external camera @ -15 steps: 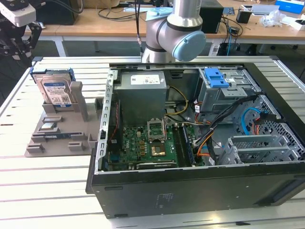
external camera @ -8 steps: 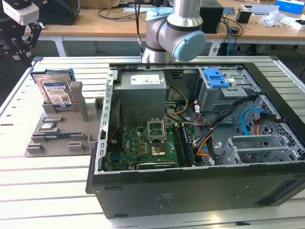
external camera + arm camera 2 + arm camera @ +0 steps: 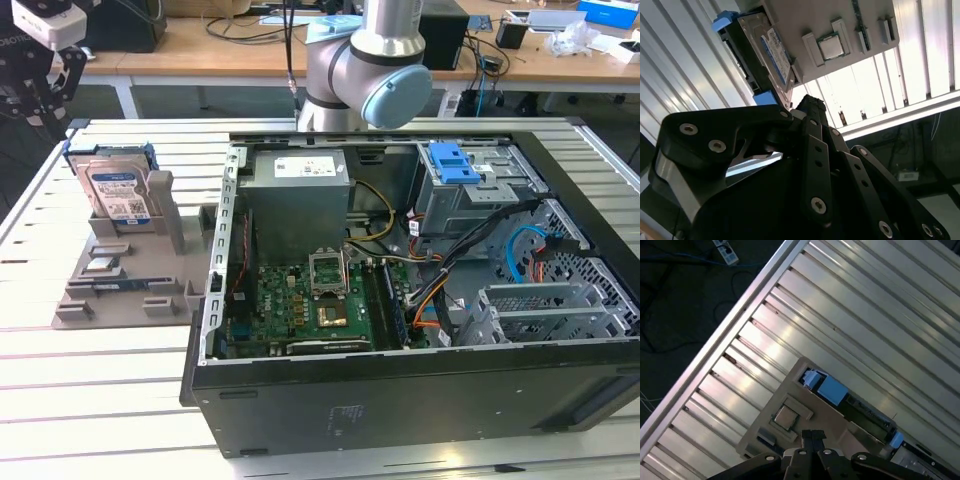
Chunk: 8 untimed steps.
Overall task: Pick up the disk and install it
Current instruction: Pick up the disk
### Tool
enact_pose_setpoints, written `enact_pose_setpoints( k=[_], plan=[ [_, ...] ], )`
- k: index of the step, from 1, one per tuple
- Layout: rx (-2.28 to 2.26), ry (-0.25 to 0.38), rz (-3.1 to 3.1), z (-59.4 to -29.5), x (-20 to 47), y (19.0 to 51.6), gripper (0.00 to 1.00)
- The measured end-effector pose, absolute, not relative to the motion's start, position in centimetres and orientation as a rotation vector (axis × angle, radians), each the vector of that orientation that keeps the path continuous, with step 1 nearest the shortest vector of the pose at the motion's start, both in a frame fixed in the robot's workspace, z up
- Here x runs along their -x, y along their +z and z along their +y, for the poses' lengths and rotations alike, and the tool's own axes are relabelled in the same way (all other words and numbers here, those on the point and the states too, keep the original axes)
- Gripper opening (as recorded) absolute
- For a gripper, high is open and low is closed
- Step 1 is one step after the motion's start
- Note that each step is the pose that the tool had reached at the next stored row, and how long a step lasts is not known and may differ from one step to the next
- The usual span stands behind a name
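Disk (image 3: 112,190) upright in grey holder (image 3: 105,288), blue rails, white-blue label

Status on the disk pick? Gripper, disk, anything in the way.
Gripper hovering above the holder, clear of the disk. Disk upright in the grey holder on the table, not picked. Nothing seen between them.

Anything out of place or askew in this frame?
Nothing stands out. The disk stands on edge in its grey holder, the computer case lies open, and the gripper hangs clear of the disk.
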State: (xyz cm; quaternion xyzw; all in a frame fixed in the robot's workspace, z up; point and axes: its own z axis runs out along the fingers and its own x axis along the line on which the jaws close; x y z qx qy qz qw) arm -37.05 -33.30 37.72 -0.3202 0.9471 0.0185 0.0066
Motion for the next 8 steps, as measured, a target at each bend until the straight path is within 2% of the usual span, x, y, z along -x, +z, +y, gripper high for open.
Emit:
enact_pose_setpoints(
  k=[8],
  plan=[
    [1.132, 0.059, 2.918, -33.3, 37.05, 37.72, 0.11]
  ],
)
